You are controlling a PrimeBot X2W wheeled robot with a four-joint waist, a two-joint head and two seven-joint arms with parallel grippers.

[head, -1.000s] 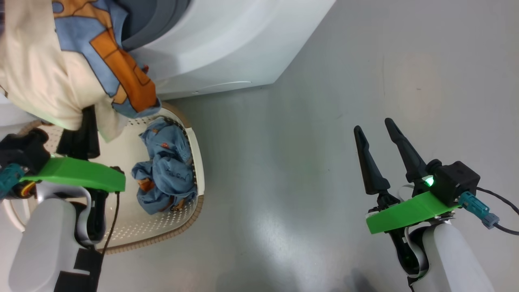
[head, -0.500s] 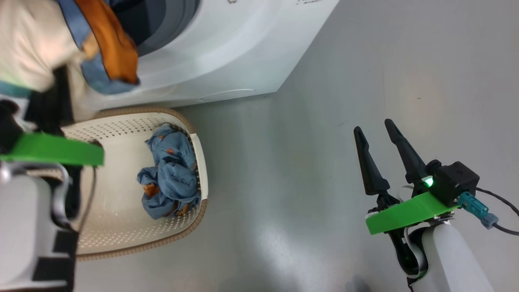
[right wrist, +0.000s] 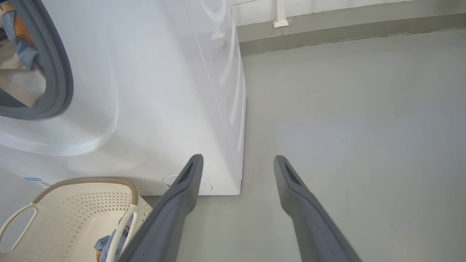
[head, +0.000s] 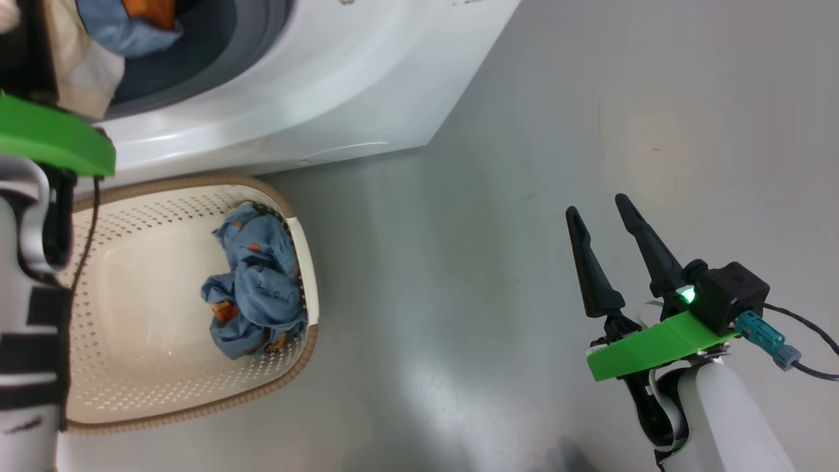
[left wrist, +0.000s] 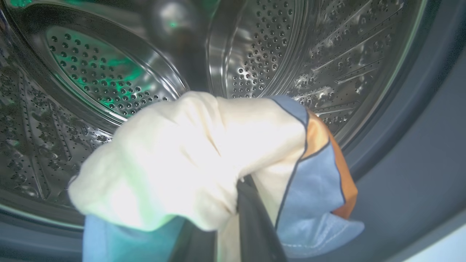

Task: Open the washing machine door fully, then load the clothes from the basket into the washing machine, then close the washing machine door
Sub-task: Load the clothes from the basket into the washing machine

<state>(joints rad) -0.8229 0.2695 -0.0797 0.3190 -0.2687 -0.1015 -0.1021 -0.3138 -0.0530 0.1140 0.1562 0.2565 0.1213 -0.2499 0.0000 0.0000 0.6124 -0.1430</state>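
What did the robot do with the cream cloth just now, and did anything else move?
The left gripper, still shut on the cream garment, lifted it from above the basket up into the washing machine opening, at the mouth of the drum. Nothing was let go. The blue garment stayed in the basket, and the right gripper stayed open and empty over the floor.
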